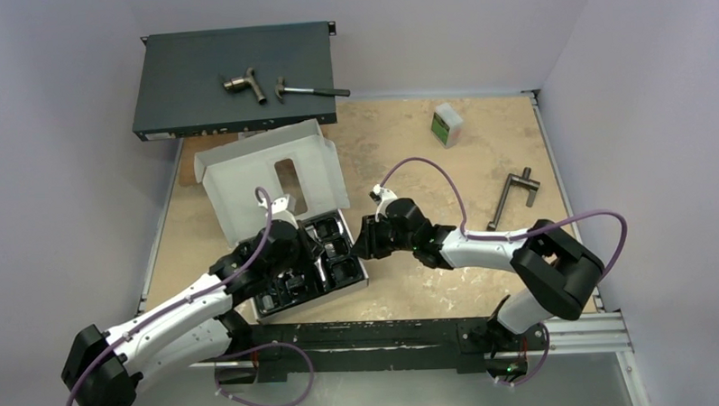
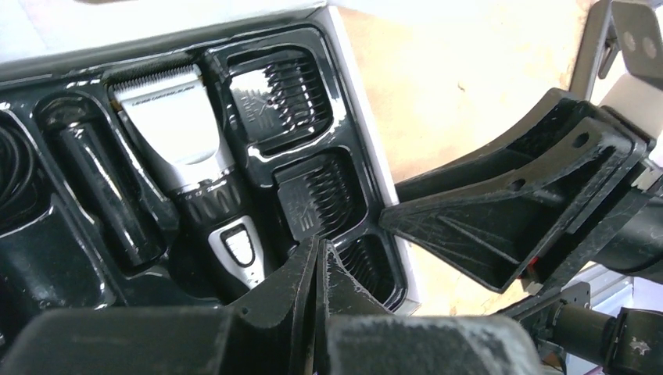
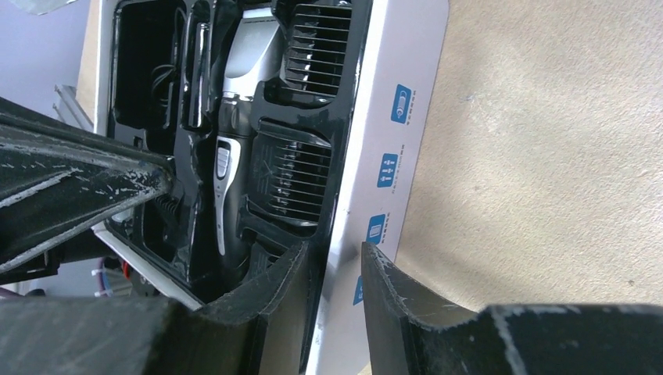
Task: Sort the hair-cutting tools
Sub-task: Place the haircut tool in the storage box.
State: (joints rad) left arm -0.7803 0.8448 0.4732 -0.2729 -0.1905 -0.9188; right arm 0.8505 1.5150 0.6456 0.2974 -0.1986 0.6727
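Left hand [image 2: 317, 254] pressed together beside clipper [image 2: 176, 133]; right hand [image 3: 335, 256] spread astride box wall [image 3: 383, 156]

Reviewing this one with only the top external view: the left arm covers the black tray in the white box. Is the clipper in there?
Observer: Yes. The left wrist view shows the clipper lying in a long slot of the tray.
Operator: And the comb attachments?
Observer: Three comb attachments sit in separate compartments beside the clipper, on the side nearest the box's wall.
Operator: What is the right gripper doing at the box edge?
Observer: The right wrist view shows the right gripper open and straddling the box's white side wall, with one finger on the tray side and one outside.
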